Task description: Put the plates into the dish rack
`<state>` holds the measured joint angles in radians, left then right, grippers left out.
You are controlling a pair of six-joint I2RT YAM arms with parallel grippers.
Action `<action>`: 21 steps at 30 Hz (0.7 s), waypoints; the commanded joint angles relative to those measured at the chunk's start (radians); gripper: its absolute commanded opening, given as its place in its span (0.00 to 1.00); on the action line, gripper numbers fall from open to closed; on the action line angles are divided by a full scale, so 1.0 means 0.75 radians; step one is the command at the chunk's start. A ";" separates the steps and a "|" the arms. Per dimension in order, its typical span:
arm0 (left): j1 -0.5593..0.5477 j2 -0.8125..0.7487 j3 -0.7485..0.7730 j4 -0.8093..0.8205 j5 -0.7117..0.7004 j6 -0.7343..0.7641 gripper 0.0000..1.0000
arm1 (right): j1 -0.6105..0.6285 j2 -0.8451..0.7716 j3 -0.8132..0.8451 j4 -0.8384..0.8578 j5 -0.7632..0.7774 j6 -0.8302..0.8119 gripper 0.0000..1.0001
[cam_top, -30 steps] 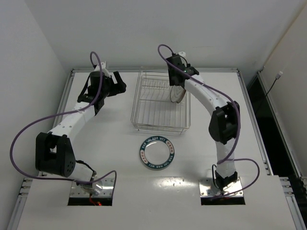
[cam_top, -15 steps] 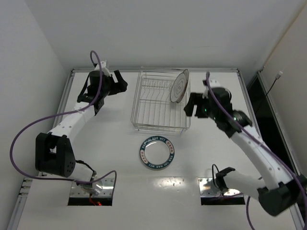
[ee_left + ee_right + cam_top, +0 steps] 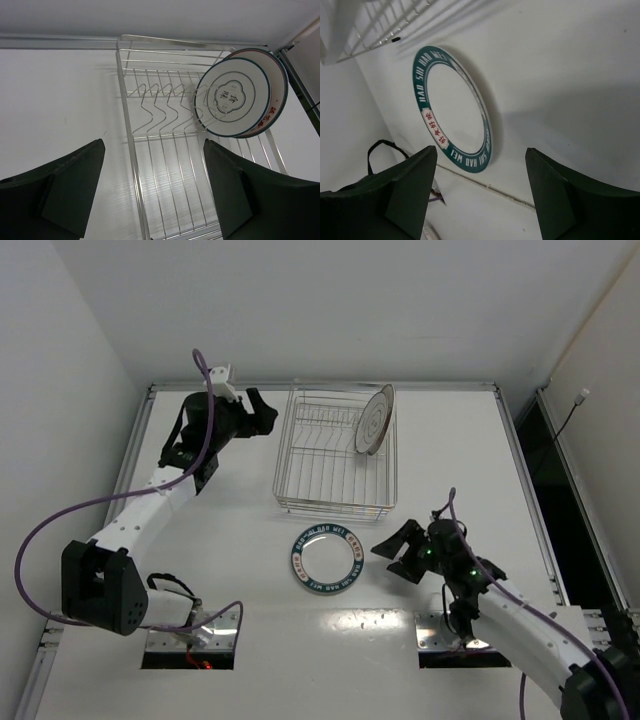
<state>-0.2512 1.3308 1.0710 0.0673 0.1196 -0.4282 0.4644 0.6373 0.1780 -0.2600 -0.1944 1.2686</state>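
The dish rack [image 3: 335,455], a chrome wire basket, stands at the table's back middle. Two plates stand upright in its right end: the pale grey one [image 3: 232,97] in front and the orange-red-rimmed one [image 3: 275,92] behind it, seen together in the left wrist view. The white plate with the dark lettered rim [image 3: 328,559] lies flat on the table in front of the rack, also in the right wrist view [image 3: 452,107]. My right gripper [image 3: 397,548] is open and empty just right of that plate. My left gripper [image 3: 262,412] is open and empty left of the rack.
The white table has raised edges [image 3: 140,430] on the left and right and walls close behind. Purple cables [image 3: 60,510] loop from both arms. Two mounting plates [image 3: 192,635] sit at the near edge.
My right arm left the rack, where the second plate now stands, and swung down and forward to beside the lettered plate. My left gripper shifted slightly toward the rack.
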 commanded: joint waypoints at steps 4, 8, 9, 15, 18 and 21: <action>-0.009 -0.060 -0.013 0.025 -0.061 0.080 0.78 | 0.160 0.242 -0.068 0.306 0.081 0.311 0.67; -0.009 -0.060 -0.013 0.025 -0.117 0.080 0.80 | 0.291 0.481 -0.029 0.400 0.143 0.380 0.67; -0.009 -0.060 -0.013 0.025 -0.129 0.080 0.80 | 0.327 0.532 -0.017 0.469 0.143 0.399 0.67; -0.009 -0.060 0.000 0.012 -0.141 0.080 0.80 | 0.385 0.837 -0.016 0.706 0.155 0.483 0.33; -0.009 -0.048 0.000 0.012 -0.165 0.080 0.81 | 0.385 0.868 -0.002 0.723 0.143 0.483 0.08; -0.009 -0.048 0.000 0.000 -0.166 0.080 0.82 | 0.385 0.828 -0.002 0.686 0.143 0.470 0.00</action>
<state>-0.2546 1.3186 1.0626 0.0509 0.0135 -0.3786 0.7490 1.2675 0.1711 0.2871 -0.1345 1.6070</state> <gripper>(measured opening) 0.812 0.033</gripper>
